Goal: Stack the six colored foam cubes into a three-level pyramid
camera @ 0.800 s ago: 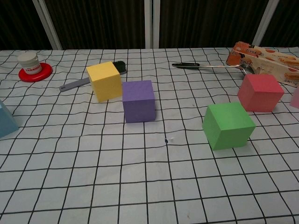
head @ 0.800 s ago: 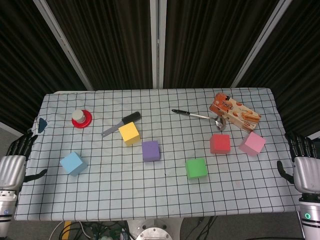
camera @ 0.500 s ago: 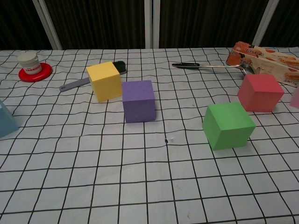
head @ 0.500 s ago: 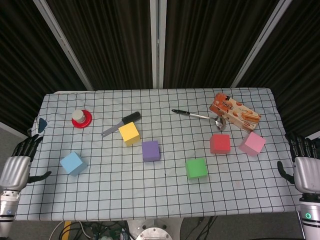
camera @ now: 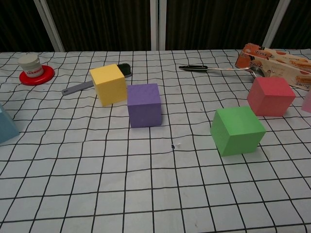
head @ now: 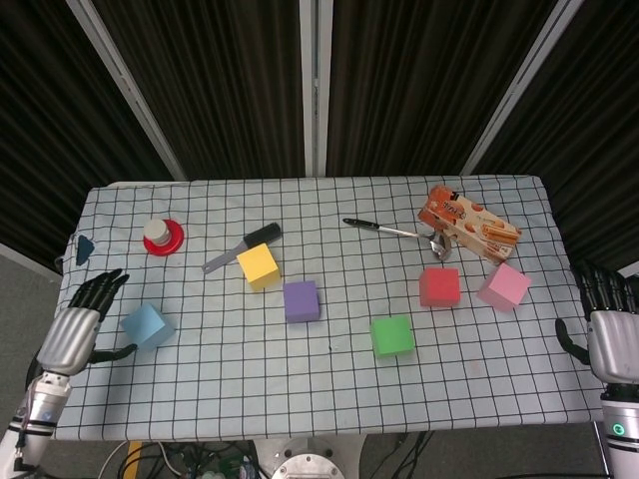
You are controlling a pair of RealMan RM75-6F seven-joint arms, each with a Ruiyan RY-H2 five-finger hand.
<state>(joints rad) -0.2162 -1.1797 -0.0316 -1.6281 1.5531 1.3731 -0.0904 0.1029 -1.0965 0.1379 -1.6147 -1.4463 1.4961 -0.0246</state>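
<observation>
Blue cube (head: 146, 325) just beside the empty, spread-fingered left hand (head: 76, 327); right hand (head: 610, 337) likewise empty, fingers apart.

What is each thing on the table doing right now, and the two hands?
left hand: open, beside the blue cube, not touching
right hand: open, at the table edge
yellow cube, purple cube, green cube, red cube, pink cube: all apart, unstacked

1. Foam cubes, e.g. purple cube (camera: 144, 104), green cube (camera: 237, 130): matt, finely grained faces.
2. Tablecloth (camera: 155, 194): checked cloth, slightly wrinkled.
3. Spoon (camera: 221, 69), upper right: glossy metal, black handle.
4. Carton (head: 469, 225): printed cardboard.
</observation>
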